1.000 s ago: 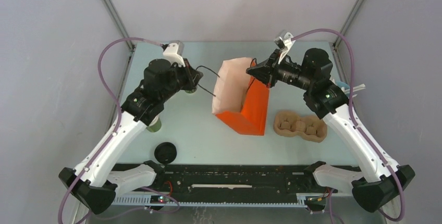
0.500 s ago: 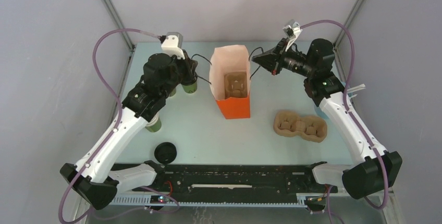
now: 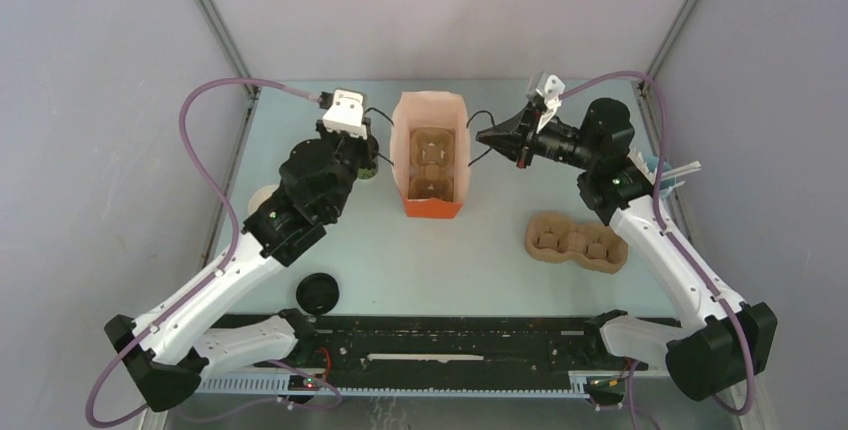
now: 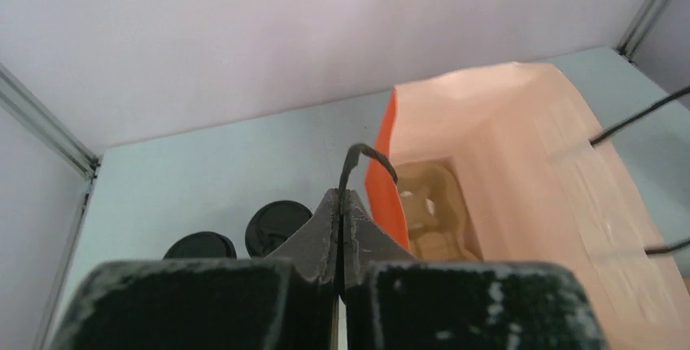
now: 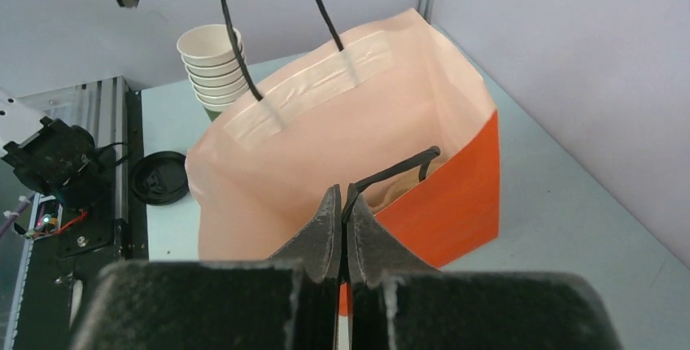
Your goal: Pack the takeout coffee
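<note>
Two arms are engaged on one bag. Items are entered from left to right.

1. Nested stack of lidless paper cups, white inside: stood at the table's left side, largely covered by the left arm in the top view.
2. Loose round black plastic lid: laid flat near the left arm's base, with no cup under it.
3. Olive-green paper takeout cups with round black plastic lids: two are counted in the left wrist view, upright side by side on the table, just left of the bag and outside it. Little but the lids is shown. They are judged light and thin-walled, easily dented by a hard squeeze. The press-fit lid is judged liable to lift, and the tapered wall to slip. Whether they are filled cannot be told. A gentle hold on the wall just below the lid, kept upright, is advised.
4. Left gripper: fingers are pressed together on the left black cord handle.
5. Tall paper bag, orange outside and pale pink inside: upright at mid-table, mouth drawn wide. A brown moulded-pulp cup carrier is seated at its bottom, with no cup seen in it.
6. Right gripper: fingers are clamped on the right black cord handle.
7. Second brown pulp carrier: set on the table right of the bag, well apart from it.
</note>
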Controlling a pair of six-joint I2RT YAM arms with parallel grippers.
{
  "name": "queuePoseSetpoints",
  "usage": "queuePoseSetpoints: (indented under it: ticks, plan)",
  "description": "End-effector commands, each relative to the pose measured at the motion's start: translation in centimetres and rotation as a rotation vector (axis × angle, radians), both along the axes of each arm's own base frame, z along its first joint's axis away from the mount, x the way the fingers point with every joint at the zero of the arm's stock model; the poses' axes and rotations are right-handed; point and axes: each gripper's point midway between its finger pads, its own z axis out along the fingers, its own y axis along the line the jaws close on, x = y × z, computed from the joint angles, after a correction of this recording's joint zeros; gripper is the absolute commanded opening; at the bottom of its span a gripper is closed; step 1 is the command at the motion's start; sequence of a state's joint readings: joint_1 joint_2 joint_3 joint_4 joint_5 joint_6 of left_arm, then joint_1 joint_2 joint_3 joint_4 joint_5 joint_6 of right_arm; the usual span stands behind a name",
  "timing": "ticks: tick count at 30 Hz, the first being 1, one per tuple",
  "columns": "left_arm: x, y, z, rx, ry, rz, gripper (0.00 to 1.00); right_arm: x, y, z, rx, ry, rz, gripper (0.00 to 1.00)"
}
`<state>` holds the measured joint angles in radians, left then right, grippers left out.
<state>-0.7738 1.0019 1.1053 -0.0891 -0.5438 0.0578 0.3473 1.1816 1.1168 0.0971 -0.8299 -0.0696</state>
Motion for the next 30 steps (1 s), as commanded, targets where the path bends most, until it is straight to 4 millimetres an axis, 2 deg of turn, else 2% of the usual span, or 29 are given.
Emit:
queuePoseSetpoints:
  ticks: [1,5,7,10,13,16,20,25,30]
  plan:
    - [-0.9,1.2,2.4,-0.034,-0.037,0.021,0.0,-0.3,-0.6,3.7,0.067,-0.12,-0.081,0.0]
    - [-1.7,0.5,1.1,-0.136,0.01,-0.025,0.0,-0.1,-0.8,3.4,0.097,-0.028,-0.144,0.0]
    - [-1.8,0.2,0.1,-0.109,0.091,-0.037,0.0,0.5,-1.3,3.8,0.148,0.094,-0.207,0.0]
    - [-1.7,0.0,-0.1,-0.13,0.226,-0.052,0.0,1.3,-1.9,4.2,0.207,0.241,-0.279,0.0]
    - [-1.3,-0.6,0.0,-0.224,0.384,-0.094,0.0,1.6,-2.0,3.7,0.215,0.382,-0.312,0.0]
    - [-1.2,-1.5,0.1,-0.25,0.5,-0.139,0.0,2.4,-2.2,2.0,0.199,0.541,-0.368,0.0]
    - [-0.8,-1.9,-2.1,-0.262,0.581,-0.113,0.0,3.3,-2.6,-0.6,0.107,0.714,-0.452,0.0]
    - [-0.9,-3.6,-4.2,-0.313,0.64,-0.171,0.0,3.4,-3.6,-2.8,0.054,0.802,-0.546,0.0]
    - [-0.8,-4.4,-3.2,-0.364,0.625,-0.184,0.0,3.2,-4.0,-3.1,0.067,0.814,-0.537,0.07]
